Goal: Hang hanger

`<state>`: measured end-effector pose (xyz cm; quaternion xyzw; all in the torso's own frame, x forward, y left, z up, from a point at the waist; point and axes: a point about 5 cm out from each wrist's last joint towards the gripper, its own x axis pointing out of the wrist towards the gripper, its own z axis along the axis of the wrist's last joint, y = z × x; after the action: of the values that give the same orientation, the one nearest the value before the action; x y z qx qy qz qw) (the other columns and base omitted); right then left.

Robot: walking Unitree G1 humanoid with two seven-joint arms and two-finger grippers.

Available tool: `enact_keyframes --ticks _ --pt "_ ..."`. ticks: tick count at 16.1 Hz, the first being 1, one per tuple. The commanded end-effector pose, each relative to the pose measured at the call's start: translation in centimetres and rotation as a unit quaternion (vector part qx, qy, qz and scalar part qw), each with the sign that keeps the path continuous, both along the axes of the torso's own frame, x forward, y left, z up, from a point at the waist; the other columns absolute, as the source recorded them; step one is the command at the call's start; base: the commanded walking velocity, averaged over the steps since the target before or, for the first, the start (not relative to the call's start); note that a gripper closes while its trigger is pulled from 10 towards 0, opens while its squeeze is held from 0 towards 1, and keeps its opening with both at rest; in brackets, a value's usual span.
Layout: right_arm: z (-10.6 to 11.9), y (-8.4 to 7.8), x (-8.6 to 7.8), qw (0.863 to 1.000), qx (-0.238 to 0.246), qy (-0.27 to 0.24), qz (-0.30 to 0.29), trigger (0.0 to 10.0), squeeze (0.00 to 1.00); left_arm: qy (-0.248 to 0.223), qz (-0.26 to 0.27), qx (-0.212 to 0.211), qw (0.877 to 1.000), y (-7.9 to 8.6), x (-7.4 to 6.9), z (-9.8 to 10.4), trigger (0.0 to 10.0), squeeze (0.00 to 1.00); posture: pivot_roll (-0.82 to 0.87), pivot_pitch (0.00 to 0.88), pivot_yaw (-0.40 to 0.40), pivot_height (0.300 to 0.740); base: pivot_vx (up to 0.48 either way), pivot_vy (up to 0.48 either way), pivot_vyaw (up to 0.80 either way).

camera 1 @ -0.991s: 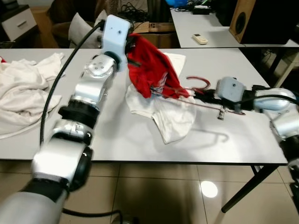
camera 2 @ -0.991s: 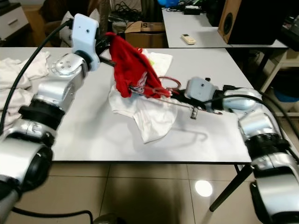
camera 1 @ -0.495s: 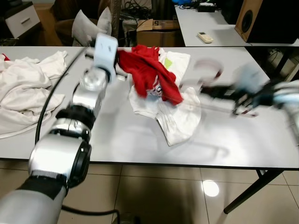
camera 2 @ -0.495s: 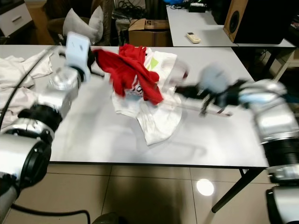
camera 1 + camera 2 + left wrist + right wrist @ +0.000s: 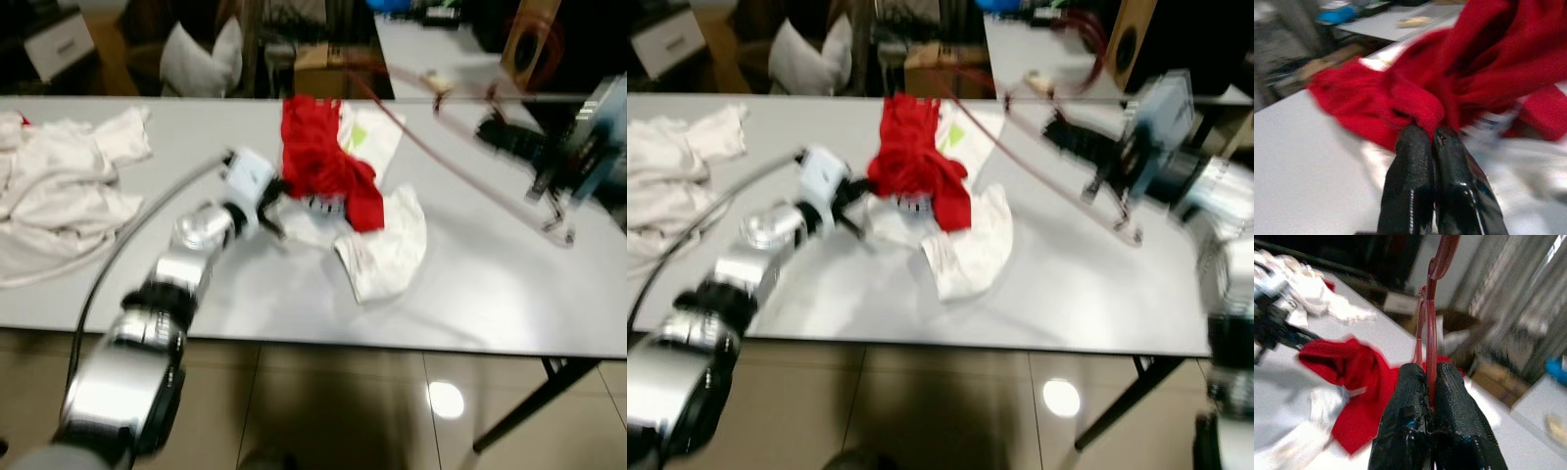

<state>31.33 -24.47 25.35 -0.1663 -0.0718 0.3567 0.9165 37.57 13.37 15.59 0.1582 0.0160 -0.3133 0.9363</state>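
A red hanger is held up above the table, and my right gripper is shut on its neck. In the eye views the blurred hanger slants over the right half of the white table, with my right gripper at its middle. A red garment lies on a white garment mid-table. My left gripper is low at the red garment's left edge. Its fingers are shut on a fold of that red cloth.
A heap of white clothes covers the table's left end. Behind stand a second table with a remote, a speaker, a cardboard box and a pillow. Tiled floor lies in front of the table.
My right gripper has swung the hanger higher above the table. My left gripper has come down from above to table height, still holding the red garment. The camera has shifted too.
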Motion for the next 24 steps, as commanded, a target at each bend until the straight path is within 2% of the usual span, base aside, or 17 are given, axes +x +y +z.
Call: enact_keyframes --ticks 1,2,4,7,8,9,10,11,14,15,16,17,18,19,20,21,24 --pt "0.8 0.5 -0.4 1.0 0.002 -0.013 0.004 10.0 0.0 -0.017 -0.021 0.002 1.0 -0.2 -0.2 1.2 10.0 1.0 0.02 0.0 0.085 0.74 0.0 0.0 0.0" --pt "0.3 0.8 -1.0 1.0 0.006 -0.006 0.0 10.0 0.0 -0.025 -0.046 0.008 0.999 -0.3 -1.2 1.4 10.0 1.0 0.02 0.0 0.083 0.74 0.0 0.0 0.0" --pt "-0.3 0.8 -0.8 0.997 0.03 0.0 -0.074 10.0 0.0 -0.015 -0.167 0.018 0.986 -1.3 -4.5 2.2 10.0 1.0 0.02 0.0 0.079 0.74 0.0 0.0 0.0" --pt "-1.6 1.5 -1.1 0.992 0.049 0.021 -0.112 10.0 0.0 -0.003 -0.207 0.066 0.976 -0.8 -6.7 2.8 10.0 1.0 0.03 0.0 0.076 0.74 0.0 0.0 0.0" --pt "-1.9 1.8 -1.4 0.988 0.066 0.03 -0.134 10.0 0.0 -0.001 -0.189 0.112 0.976 0.4 -6.9 3.2 10.0 1.0 0.02 0.0 0.077 0.74 0.0 0.0 0.0" --pt "-2.0 2.0 -1.5 0.985 0.08 0.035 -0.149 10.0 0.0 0.001 -0.178 0.123 0.976 1.1 -7.1 3.7 10.0 1.0 0.02 0.0 0.079 0.74 0.0 0.0 0.0" --pt "-1.7 2.5 -1.8 0.979 0.104 0.034 -0.169 10.0 0.0 0.006 -0.17 0.123 0.978 2.0 -7.7 4.9 10.0 1.0 0.02 0.0 0.078 0.74 0.0 0.0 0.0" --pt "-1.4 3.2 -2.2 0.972 0.132 0.03 -0.19 10.0 0.0 0.027 -0.184 0.086 0.979 2.7 -8.8 6.4 10.0 1.0 0.02 0.0 0.08 0.74 0.0 0.0 0.0" --pt "-1.7 4.0 -2.5 0.963 0.159 0.045 -0.214 10.0 0.0 0.052 -0.217 0.07 0.972 3.4 -10.4 7.3 10.0 1.0 0.01 0.0 0.082 0.74 0.0 0.0 0.0" --pt "-1.8 4.2 -2.7 0.959 0.167 0.04 -0.226 10.0 0.0 0.038 -0.211 0.056 0.975 3.4 -10.3 7.8 10.0 1.0 0.01 0.0 0.086 0.74 0.0 0.0 0.0" --pt "-1.5 4.6 -2.7 0.95 0.189 0.026 -0.247 10.0 0.0 -0.01 -0.149 -0.016 0.989 3.4 -9.0 8.9 10.0 1.0 0.01 0.0 0.088 0.74 0.0 0.0 0.0" --pt "-1.3 4.7 -2.7 0.946 0.195 0.017 -0.259 10.0 0.0 -0.023 -0.102 -0.043 0.994 3.8 -8.2 9.1 10.0 1.0 0.01 0.0 0.088 0.74 0.0 0.0 0.0" --pt "-1.1 5.2 -2.7 0.94 0.198 0.006 -0.277 10.0 0.0 -0.042 0.004 -0.086 0.995 5.1 -6.6 9.3 10.0 1.0 0.01 0.0 0.092 0.74 0.0 0.0 0.0" --pt "-0.9 5.8 -2.9 0.935 0.201 0.002 -0.292 10.0 0.0 -0.052 0.08 -0.13 0.987 6.2 -6.0 9.3 10.0 0.7 0.01 0.0 0.092 0.74 0.0 0.0 0.0" --pt "-1.0 6.1 -3.0 0.934 0.2 0.002 -0.297 10.0 0.0 -0.049 0.106 -0.137 0.984 6.5 -6.0 9.0 10.0 0.32 0.02 0.0 0.093 0.74 0.0 0.0 0.0" --pt "-1.3 6.6 -3.3 0.931 0.207 0.008 -0.299 10.0 0.0 -0.049 0.141 -0.138 0.979 6.6 -6.1 8.3 10.0 0.04 0.02 0.0 0.088 0.74 0.0 0.0 0.0" --pt "-3.3 7.9 -3.7 0.928 0.197 0.023 -0.314 10.0 0.0 -0.043 0.188 -0.106 0.976 5.7 -7.2 5.6 10.0 0.0 0.03 0.0 0.087 0.74 0.0 0.0 0.0"
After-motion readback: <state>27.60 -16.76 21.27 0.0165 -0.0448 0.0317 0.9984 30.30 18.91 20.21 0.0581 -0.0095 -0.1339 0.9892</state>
